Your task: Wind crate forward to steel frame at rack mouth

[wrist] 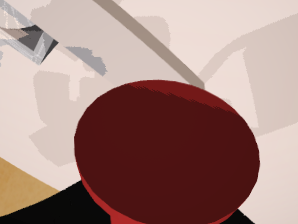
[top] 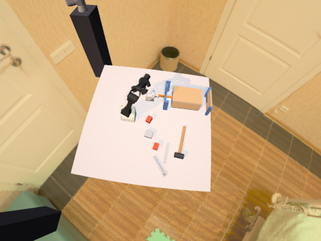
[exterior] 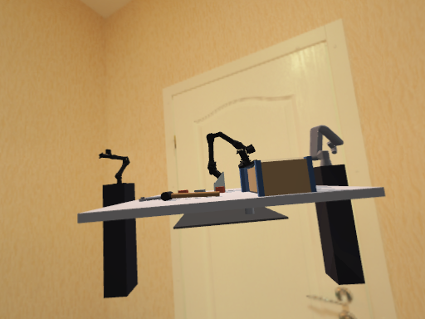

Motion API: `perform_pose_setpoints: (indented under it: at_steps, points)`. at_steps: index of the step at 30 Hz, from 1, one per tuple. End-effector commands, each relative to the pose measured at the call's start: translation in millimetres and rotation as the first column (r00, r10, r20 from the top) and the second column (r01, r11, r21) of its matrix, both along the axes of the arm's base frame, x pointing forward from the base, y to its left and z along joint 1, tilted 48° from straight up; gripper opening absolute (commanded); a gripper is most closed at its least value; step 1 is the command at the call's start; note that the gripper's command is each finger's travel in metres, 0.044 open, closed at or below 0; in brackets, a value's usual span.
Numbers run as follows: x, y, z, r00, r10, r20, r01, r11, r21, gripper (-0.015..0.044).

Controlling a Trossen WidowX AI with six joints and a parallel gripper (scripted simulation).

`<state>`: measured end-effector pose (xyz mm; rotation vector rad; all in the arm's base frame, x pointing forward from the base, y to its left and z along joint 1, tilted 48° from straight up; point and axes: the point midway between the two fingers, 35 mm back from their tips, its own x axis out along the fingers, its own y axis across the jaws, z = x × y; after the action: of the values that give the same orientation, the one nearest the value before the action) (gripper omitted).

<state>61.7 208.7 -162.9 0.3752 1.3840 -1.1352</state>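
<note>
The tan crate point(top: 187, 98) point(exterior: 252, 179) sits flat inside the cubby. A narrow gap shows between its front and the blue frame point(top: 165, 105) point(exterior: 244, 179) at the mouth. An orange strap point(top: 161, 95) runs from the crate through the frame to the pale winch point(top: 149, 98). My gripper point(top: 145, 92) point(exterior: 245, 164) points down beside the winch, on the side away from the crate, and is shut on the winch handle's red knob point(wrist: 165, 155). The knob fills much of the wrist view and hides the fingertips. The handle's key and its seating in the winch hole cannot be made out.
A brown end board point(top: 209, 100) point(exterior: 286, 177) closes the cubby's far end. Two red blocks point(top: 148, 119) point(top: 155, 146), a grey block point(top: 148, 133), a hammer point(top: 182, 139) and a silver tool point(top: 160, 165) lie on the bench point(top: 103, 141).
</note>
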Motion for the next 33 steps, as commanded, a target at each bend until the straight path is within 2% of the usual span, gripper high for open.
perform_pose_setpoints:
  at_steps: [1, 33]
  points:
    - [2, -13, 8, 1.000, 0.003, 0.004, -0.003, 1.000, -0.028, 0.0000]
    - [29, -48, 47, 1.000, 0.003, 0.006, -0.003, 0.999, -0.033, 0.0000]
